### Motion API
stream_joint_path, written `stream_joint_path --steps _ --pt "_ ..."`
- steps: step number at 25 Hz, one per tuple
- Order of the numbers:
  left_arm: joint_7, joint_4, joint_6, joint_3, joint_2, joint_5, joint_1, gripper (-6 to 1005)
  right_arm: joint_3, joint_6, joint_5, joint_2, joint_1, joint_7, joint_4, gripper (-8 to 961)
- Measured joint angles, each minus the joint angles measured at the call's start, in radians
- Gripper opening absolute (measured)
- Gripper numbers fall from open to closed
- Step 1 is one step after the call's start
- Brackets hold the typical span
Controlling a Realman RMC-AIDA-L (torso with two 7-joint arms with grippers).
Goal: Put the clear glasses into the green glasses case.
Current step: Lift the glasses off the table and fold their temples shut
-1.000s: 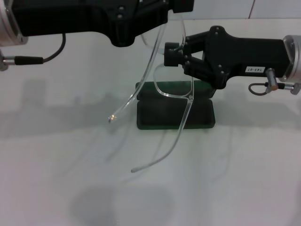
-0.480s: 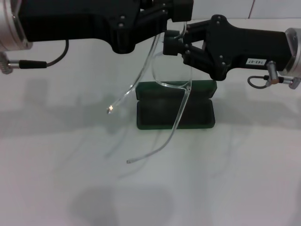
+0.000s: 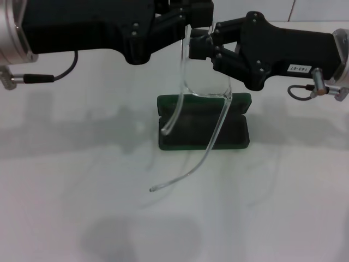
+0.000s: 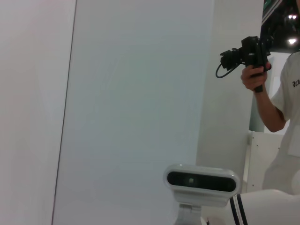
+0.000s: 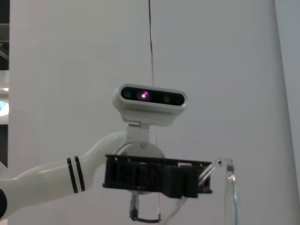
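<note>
Both claws meet high above the counter (image 3: pixel 65 207). Left claw (image 3: pixel 192 22) and right claw (image 3: pixel 197 48) each clamp the glasses (image 3: pixel 204 87), which hang arms-down over the open case (image 3: pixel 203 121) on the counter.

Even, bright overhead light washes the white table (image 3: pixel 283 207) nearly featureless. Soft grey shadows spread toward six o'clock, the darkest blot near seven o'clock. The clear glasses (image 3: pixel 204 95) catch thin highlights. Both wrist views look pale, flat and slightly hazy.
</note>
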Motion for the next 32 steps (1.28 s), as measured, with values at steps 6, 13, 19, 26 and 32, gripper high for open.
stream_joint_path --steps 6,13,19,26,32 --pt "0.014 -0.013 0.001 0.0 -0.002 -0.006 0.0 47 0.0 -0.004 0.008 0.0 -0.009 -0.006 0.001 109" --pt "0.011 -0.004 0.03 -0.006 0.0 -0.055 0.009 47 0.006 -0.001 0.023 -0.001 -0.029 -0.027 0.008 105" --pt "0.013 -0.011 0.035 -0.013 -0.001 -0.057 0.012 47 0.001 -0.008 0.056 -0.003 -0.029 -0.047 0.026 101" --pt "0.014 -0.014 0.035 -0.012 -0.003 -0.042 0.012 47 -0.001 -0.033 0.067 -0.002 -0.027 -0.05 0.027 96" --pt "0.017 -0.015 0.035 -0.012 -0.004 -0.04 0.012 48 -0.001 -0.029 0.076 -0.001 -0.026 -0.051 0.029 94"
